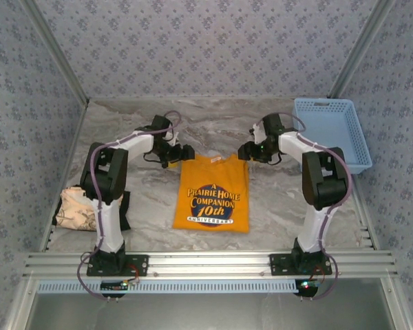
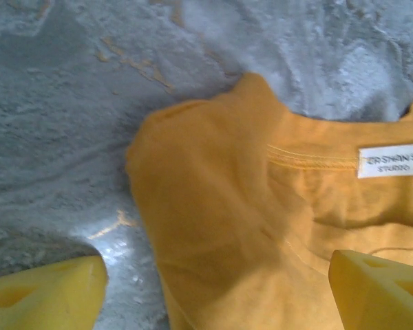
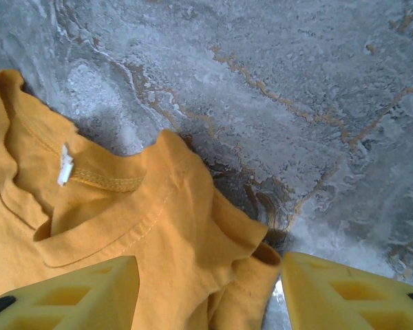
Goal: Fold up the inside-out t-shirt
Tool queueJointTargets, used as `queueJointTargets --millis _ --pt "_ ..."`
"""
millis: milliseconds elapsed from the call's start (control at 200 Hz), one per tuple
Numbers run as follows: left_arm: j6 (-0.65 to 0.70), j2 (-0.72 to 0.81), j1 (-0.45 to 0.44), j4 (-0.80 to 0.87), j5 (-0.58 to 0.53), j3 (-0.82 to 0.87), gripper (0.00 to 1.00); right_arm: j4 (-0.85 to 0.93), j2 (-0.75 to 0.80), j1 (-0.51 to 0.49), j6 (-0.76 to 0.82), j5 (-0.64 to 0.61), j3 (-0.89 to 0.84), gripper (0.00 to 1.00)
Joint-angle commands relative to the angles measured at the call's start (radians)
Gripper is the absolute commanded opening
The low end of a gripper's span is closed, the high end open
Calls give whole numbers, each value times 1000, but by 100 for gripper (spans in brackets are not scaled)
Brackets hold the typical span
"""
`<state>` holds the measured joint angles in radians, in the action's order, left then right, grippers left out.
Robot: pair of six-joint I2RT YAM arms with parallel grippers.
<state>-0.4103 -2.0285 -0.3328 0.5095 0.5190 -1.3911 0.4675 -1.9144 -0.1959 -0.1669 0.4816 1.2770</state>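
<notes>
Yellow fingers (image 2: 48, 295) apart, both arms (image 1: 113, 172) elbow-high, over t-shirt (image 1: 212, 196) shoulders

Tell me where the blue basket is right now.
In the top view, the blue basket sits at the far right corner of the table, just beyond the right arm and well right of the orange t-shirt lying at centre.

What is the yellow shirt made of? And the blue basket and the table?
The t-shirt looks like soft matte cotton: it wrinkles and has stitched seams. The basket looks like hard plastic, its walls a moulded grid of holes. The table looks like veined grey marble, perhaps only a printed sheet.
</notes>
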Motion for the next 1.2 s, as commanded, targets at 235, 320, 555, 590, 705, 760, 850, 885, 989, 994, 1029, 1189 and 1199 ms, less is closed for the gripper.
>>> queueJointTargets --millis 235,320,555,590,705,760,850,885,989,994,1029,1189,1199 --pt "72 -95 -59 11 118 -74 79 60 -93 -13 12 18 49 59" --pt "83 -127 -67 24 126 -98 73 63 -106 -18 15 30 60 58" --pt "116 -150 -74 50 152 -146 54 67 -133 -36 20 86 84 26" --pt "117 -147 -77 48 154 -153 53 66 -131 -35 18 91 82 22" --pt "119 -154 -83 53 152 -176 45 64 -126 -34 19 101 82 11" --pt "123 -165 -83 61 152 -185 38 65 -126 -34 21 109 85 9" --pt "139 -183 -83 78 163 -197 26 62 -126 -32 32 124 84 4" --pt "147 -185 -82 82 159 -198 21 58 -126 -30 36 133 85 1" --pt "188 -175 -71 96 166 -204 0 42 -113 -21 56 163 81 0" --pt "190 -174 -70 96 167 -203 0 41 -111 -20 59 165 81 0" --pt "202 -159 -58 89 176 -198 0 31 -95 -17 73 172 77 0" --pt "237 -1 4 -67 231 -103 0 -56 6 1 137 230 62 0" --pt "245 11 7 -76 236 -100 0 -60 10 2 144 239 65 0"
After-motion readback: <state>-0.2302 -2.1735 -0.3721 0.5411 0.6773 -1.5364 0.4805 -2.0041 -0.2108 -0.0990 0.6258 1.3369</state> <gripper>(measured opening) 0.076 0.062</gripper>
